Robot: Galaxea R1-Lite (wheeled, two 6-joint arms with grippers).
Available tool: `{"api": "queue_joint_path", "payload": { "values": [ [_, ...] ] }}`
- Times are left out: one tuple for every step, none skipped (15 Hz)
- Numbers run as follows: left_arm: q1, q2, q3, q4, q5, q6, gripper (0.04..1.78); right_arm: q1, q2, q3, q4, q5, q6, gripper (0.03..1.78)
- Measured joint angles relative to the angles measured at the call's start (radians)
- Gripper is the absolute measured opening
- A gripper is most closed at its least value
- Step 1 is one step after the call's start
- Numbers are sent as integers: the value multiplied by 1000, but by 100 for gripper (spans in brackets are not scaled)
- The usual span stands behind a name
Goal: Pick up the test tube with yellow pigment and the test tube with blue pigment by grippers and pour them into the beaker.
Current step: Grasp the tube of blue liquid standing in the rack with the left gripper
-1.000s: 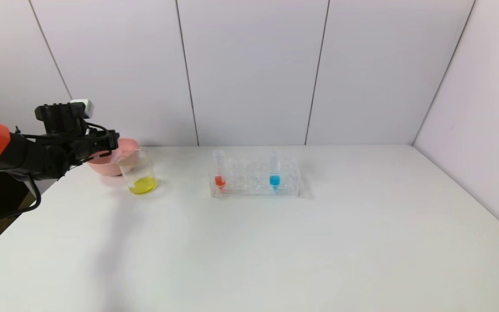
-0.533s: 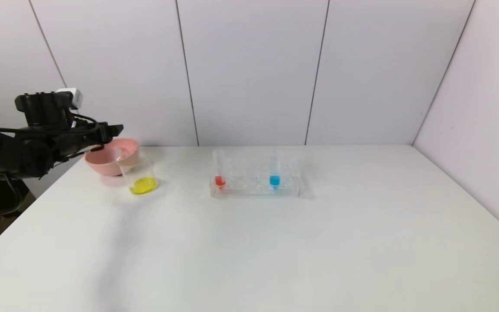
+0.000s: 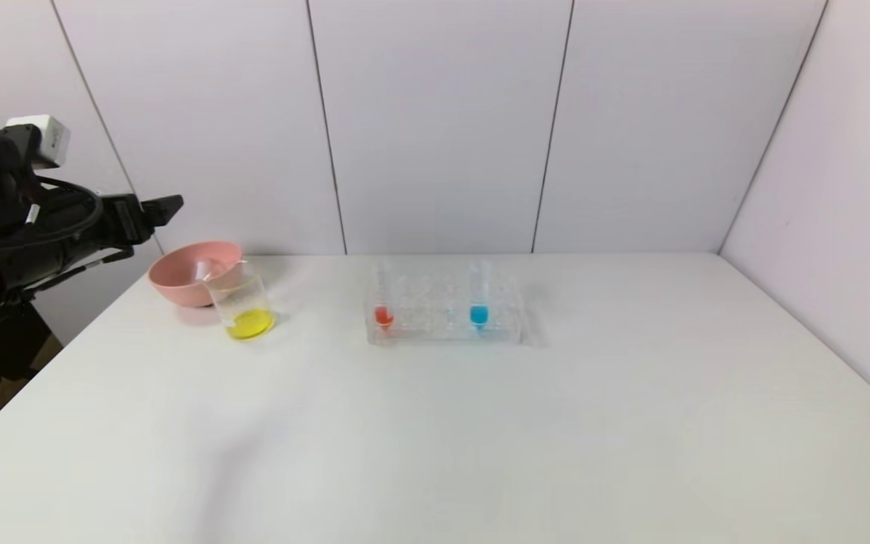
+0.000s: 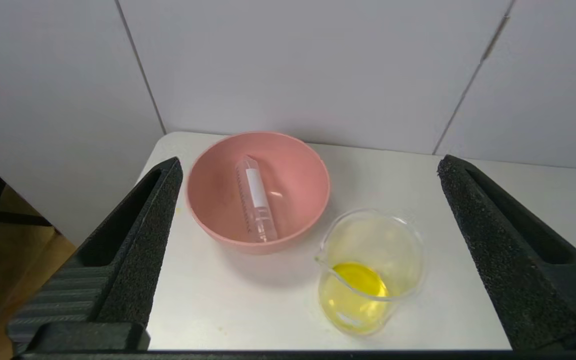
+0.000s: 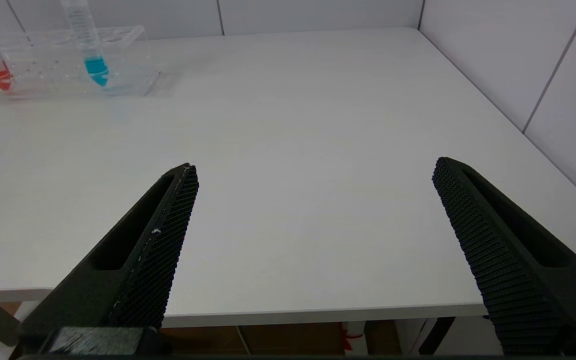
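Yellow pigment is seen in the beaker (image 4: 368, 272); an emptied tube (image 4: 256, 199) lies in the pink bowl (image 4: 298, 170). The test tube with blue pigment (image 3: 479, 298) remains racked, unpoured. Left gripper (image 4: 308, 250) and right gripper (image 5: 313, 240) are spread apart, empty.

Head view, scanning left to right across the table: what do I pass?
left gripper → pink bowl → beaker → red-tinted tube → test tube with blue pigment, both tubes standing in the clear rack.
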Motion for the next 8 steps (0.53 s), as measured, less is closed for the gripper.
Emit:
{"api": "queue_joint_path", "payload": {
  "values": [
    [-13,-28,32,-43,-1,-33,178,0,0,0,0,0,0,171],
    [-29,-53,53,-63,-1,-67,178,0,0,0,0,0,0,171],
    [-44,-79,72,-63,-2,-85,178,0,0,0,0,0,0,171],
    [-55,-106,89,-64,-5,-89,178,0,0,0,0,0,0,171],
    [-72,-134,105,-64,-9,-91,178,0,0,0,0,0,0,171],
    [-101,-165,121,-64,-10,-92,178,0,0,0,0,0,0,171],
    [-137,-193,137,-60,-9,-93,178,0,0,0,0,0,0,171],
    [-183,-221,154,-50,-7,-93,178,0,0,0,0,0,0,171]
  ]
}}
